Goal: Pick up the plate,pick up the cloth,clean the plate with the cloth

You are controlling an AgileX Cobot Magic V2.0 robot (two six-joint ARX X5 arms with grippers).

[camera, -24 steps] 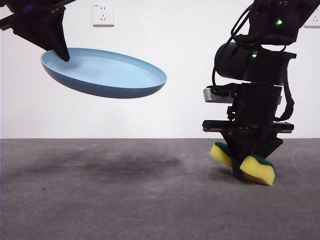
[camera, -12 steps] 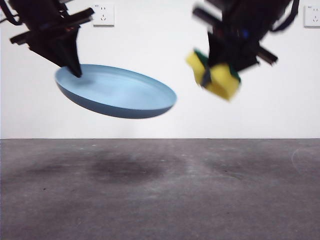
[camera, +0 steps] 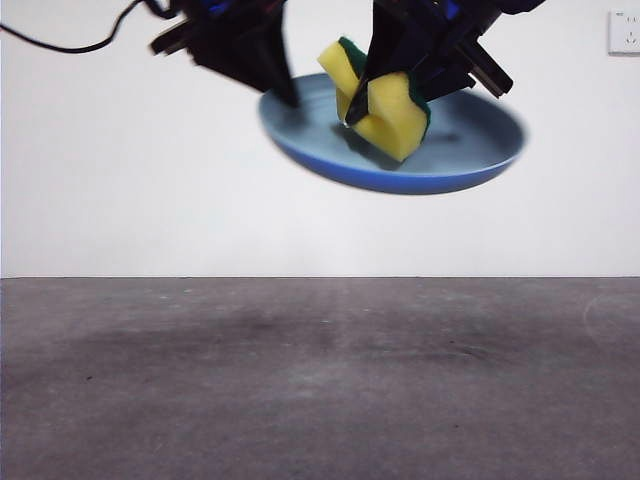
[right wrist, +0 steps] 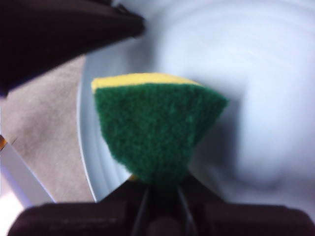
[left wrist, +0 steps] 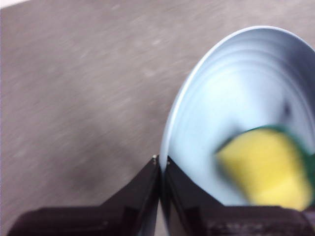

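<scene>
Both arms have swung toward the upper middle of the front frame since half a second ago, bringing sponge and plate together. One light-blue plate (camera: pixel 455 160) hangs tilted above the counter (camera: pixel 320 380), its rim clenched by the left end effector (left wrist: pixel 160 164). One cloth (camera: pixel 385 100), folded, is pinched by the right end effector (right wrist: pixel 162 189), touching the plate's inner face.

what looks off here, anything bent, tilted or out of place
Only the sponge: the right gripper pinches its middle, so it is folded, its ends flaring over the plate. The left gripper holds the plate by its rim, tilted, above the table.
</scene>
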